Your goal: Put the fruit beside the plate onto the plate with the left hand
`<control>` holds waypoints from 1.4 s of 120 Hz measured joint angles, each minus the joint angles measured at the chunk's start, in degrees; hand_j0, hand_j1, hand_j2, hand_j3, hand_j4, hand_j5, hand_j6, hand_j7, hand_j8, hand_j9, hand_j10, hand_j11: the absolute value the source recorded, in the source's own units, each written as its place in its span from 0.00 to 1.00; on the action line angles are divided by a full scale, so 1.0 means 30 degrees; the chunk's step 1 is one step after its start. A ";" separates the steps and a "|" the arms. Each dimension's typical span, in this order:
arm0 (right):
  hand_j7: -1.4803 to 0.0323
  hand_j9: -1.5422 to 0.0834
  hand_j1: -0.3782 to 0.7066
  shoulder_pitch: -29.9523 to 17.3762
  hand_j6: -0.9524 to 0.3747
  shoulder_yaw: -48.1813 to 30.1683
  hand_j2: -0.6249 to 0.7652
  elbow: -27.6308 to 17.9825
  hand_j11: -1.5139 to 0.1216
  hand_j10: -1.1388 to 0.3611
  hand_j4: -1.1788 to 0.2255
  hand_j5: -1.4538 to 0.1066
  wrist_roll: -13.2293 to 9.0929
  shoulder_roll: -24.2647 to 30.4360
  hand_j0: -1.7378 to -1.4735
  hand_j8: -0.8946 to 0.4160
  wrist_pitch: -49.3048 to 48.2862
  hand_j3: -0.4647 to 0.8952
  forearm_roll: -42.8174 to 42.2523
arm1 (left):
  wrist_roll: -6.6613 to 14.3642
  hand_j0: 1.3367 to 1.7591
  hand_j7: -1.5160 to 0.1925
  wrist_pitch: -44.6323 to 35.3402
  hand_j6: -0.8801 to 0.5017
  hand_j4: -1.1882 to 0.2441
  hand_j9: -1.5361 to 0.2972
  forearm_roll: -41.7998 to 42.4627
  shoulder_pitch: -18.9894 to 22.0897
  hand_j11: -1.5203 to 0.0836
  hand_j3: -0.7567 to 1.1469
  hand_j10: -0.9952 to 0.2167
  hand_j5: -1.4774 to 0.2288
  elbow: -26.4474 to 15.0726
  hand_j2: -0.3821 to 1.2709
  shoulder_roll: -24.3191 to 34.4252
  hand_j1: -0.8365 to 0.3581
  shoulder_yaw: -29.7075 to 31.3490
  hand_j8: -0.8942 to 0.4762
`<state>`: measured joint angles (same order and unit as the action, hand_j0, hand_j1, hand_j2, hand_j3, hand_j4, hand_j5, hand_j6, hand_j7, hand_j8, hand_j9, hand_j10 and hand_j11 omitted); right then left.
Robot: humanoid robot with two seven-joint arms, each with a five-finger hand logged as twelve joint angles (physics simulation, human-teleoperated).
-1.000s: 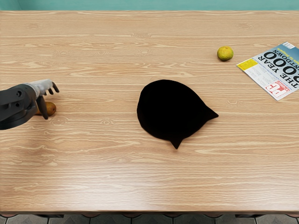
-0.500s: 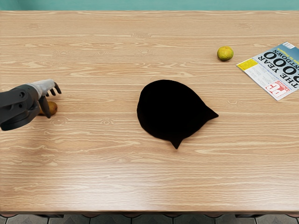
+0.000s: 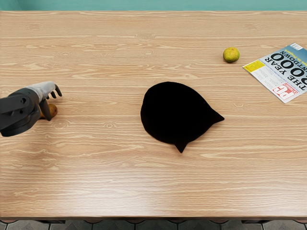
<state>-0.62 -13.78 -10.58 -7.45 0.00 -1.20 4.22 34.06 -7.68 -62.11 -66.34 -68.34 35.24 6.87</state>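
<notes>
I see the left hand far out to the left of the black plate, its arm coming in from that side. Its fingers are loosely spread and not clamped on anything, and the thumb hangs down in front of a small brownish fruit. That fruit lies on the wooden table, well apart from the plate and half hidden behind the hand; I cannot tell whether the thumb touches it. A yellow-green citrus fruit sits up and to the right of the plate, also apart from it, with a magazine lying farther right of the plate.
</notes>
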 joint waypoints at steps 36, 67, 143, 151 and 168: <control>0.96 0.93 0.06 0.0000 0.70 0.0004 0.45 0.0007 0.90 0.74 0.82 0.91 -0.0001 0.0000 0.30 0.66 0.0002 0.34 0.0000 | 0.0029 0.76 0.57 -0.0057 0.34 0.54 0.55 -0.0055 0.0111 0.61 0.40 0.48 0.55 -0.0014 0.29 -0.0012 0.60 0.0026 0.35; 0.96 0.93 0.06 0.0000 0.70 -0.0003 0.45 0.0002 0.90 0.74 0.82 0.91 0.0001 0.0000 0.30 0.66 0.0001 0.34 0.0000 | 0.0110 0.76 0.53 -0.0024 0.30 0.50 0.51 -0.0036 0.0082 0.57 0.40 0.44 0.51 -0.0060 0.29 0.0000 0.54 0.0025 0.31; 0.96 0.93 0.06 0.0000 0.70 -0.0008 0.45 0.0005 0.90 0.74 0.82 0.91 0.0000 0.0000 0.30 0.66 -0.0001 0.34 0.0000 | 0.0182 0.76 0.45 0.0115 0.25 0.43 0.43 0.0144 0.0102 0.48 0.40 0.35 0.43 -0.0119 0.35 0.0117 0.45 0.0029 0.27; 0.96 0.93 0.06 0.0000 0.70 -0.0008 0.45 0.0003 0.90 0.74 0.82 0.91 0.0001 0.0000 0.30 0.66 -0.0002 0.34 0.0000 | 0.0185 0.76 0.44 0.0122 0.25 0.42 0.42 0.0146 0.0111 0.48 0.40 0.34 0.42 -0.0125 0.36 0.0117 0.45 0.0027 0.27; 0.96 0.93 0.06 -0.0004 0.70 -0.0008 0.45 0.0007 0.90 0.74 0.82 0.91 0.0002 0.0000 0.30 0.66 -0.0004 0.34 0.0000 | 0.0188 0.76 0.43 0.0179 0.25 0.41 0.41 0.0162 0.0111 0.46 0.40 0.33 0.41 -0.0121 0.38 0.0142 0.44 0.0026 0.27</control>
<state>-0.63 -13.80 -10.56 -7.45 0.00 -1.21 4.22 34.63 -7.14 -61.63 -66.00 -68.70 35.67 6.94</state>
